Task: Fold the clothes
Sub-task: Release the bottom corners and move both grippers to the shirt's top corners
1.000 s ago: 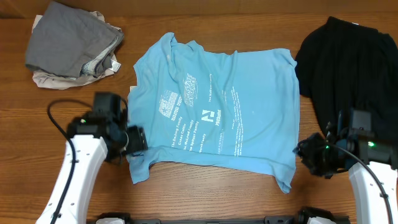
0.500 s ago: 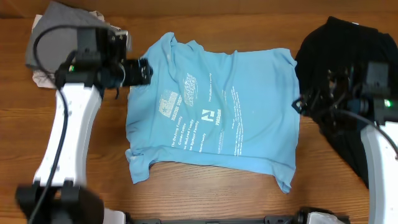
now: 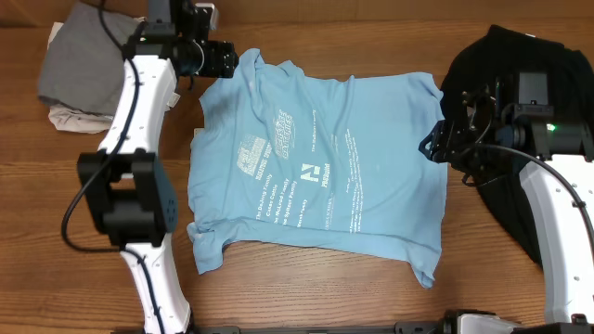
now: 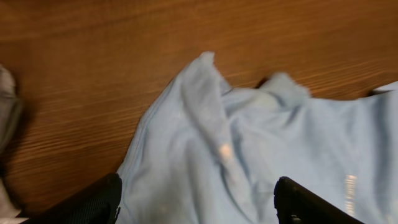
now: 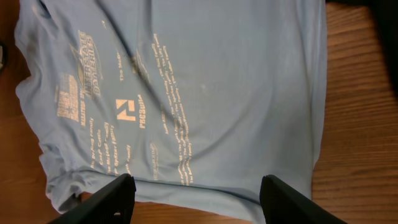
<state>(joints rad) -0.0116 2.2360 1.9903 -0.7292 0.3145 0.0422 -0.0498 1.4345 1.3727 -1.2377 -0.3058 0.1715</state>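
Observation:
The light blue T-shirt (image 3: 316,167) lies spread flat mid-table, print side up. My left gripper (image 3: 227,60) is open at the shirt's far left corner; in the left wrist view (image 4: 198,208) its jaws straddle a rumpled sleeve fold of the shirt (image 4: 249,155), holding nothing. My right gripper (image 3: 434,146) is open over the shirt's right edge, empty; in the right wrist view (image 5: 196,205) it hovers above the printed shirt (image 5: 217,81). The black garment (image 3: 529,65) lies at the far right, partly under my right arm. Grey garments (image 3: 83,65) are piled at the far left.
The wooden table (image 3: 306,288) shows bare along the front edge. The left arm (image 3: 139,102) stretches from the front left up to the back, between the grey pile and the shirt. A beige cloth (image 3: 65,119) peeks from under the grey pile.
My left gripper has swung from the shirt's near left corner to its far left corner. My right gripper has moved from the near right up to the shirt's right edge.

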